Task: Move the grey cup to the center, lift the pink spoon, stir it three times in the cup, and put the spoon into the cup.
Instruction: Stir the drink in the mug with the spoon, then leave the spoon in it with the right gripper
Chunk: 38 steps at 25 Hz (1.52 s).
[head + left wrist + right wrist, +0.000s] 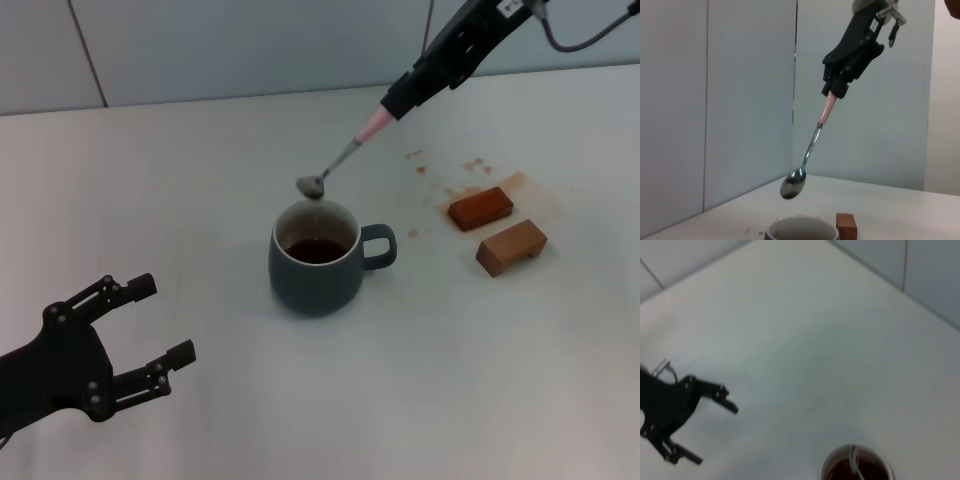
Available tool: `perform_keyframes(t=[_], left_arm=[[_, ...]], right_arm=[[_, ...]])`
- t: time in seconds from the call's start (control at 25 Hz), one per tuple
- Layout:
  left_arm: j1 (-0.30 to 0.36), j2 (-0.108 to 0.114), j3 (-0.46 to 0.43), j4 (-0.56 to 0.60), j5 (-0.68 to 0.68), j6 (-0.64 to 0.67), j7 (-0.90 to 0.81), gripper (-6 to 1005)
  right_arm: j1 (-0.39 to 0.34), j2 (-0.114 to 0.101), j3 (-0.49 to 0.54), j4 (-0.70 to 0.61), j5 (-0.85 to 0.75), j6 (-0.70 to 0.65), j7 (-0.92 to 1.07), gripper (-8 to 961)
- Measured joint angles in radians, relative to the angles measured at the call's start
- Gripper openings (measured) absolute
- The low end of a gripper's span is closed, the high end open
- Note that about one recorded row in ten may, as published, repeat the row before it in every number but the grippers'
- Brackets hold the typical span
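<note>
No readable text, label, brand, number or sign appears in any of the three views. The grey cup (pixel 314 258), the pink spoon (pixel 345 156), the two brown blocks (pixel 496 228) and the white counter (pixel 200 200) all carry plain, unmarked surfaces. The black housings of both arms show no legible lettering, and the pale wall panels behind the counter are blank.

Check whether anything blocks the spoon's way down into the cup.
Nothing visible does. The right gripper holds the pink spoon by its handle, bowl hanging just above the grey cup's open rim. The left gripper waits off to the side.
</note>
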Motion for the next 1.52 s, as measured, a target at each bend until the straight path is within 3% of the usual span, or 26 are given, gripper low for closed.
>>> perform_keyframes(t=[0.28,0.72,1.2,1.52], left_arm=[[-0.002,0.000,0.000,-0.006,0.000,-0.003,0.000,863],[-0.002,-0.001,0.006,-0.009,0.000,-0.017,0.000,863],[0.004,-0.003,0.010,-0.012,0.000,-0.029,0.000,862],[0.004,-0.003,0.011,-0.012,0.000,-0.029,0.000,862]], right_arm=[[0.088,-0.013,-0.109,0.158,-0.047,0.038,0.003,105],[0.175,0.024,-0.232,0.353,-0.110,0.189,-0.018,104],[0.227,0.053,-0.261,0.444,-0.163,0.291,-0.040,104],[0.244,0.057,-0.254,0.447,-0.180,0.218,-0.038,104]])
